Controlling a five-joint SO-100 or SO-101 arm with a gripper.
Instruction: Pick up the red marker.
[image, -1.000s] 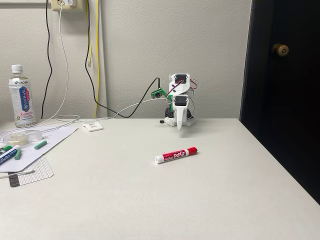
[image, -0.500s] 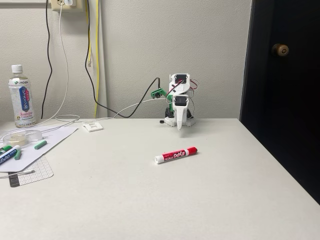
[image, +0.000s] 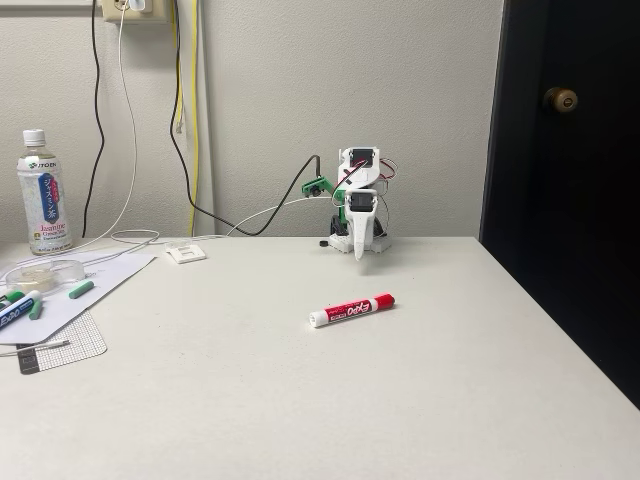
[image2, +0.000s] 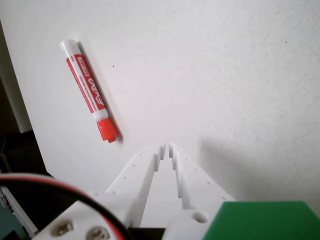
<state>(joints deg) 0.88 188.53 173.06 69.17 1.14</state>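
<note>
Red marker (image: 351, 309) alone, bottle (image: 43, 193) far left

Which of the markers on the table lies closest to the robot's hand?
The red marker, alone mid-table in front of the hand. The blue marker lies far off at the table's left edge.

In the fixed view, the red marker (image: 351, 309) lies on the counter (image: 300, 400) in front of the gripper (image: 359, 252), well apart; a bottle (image: 43, 193) stands far to its left.
</note>
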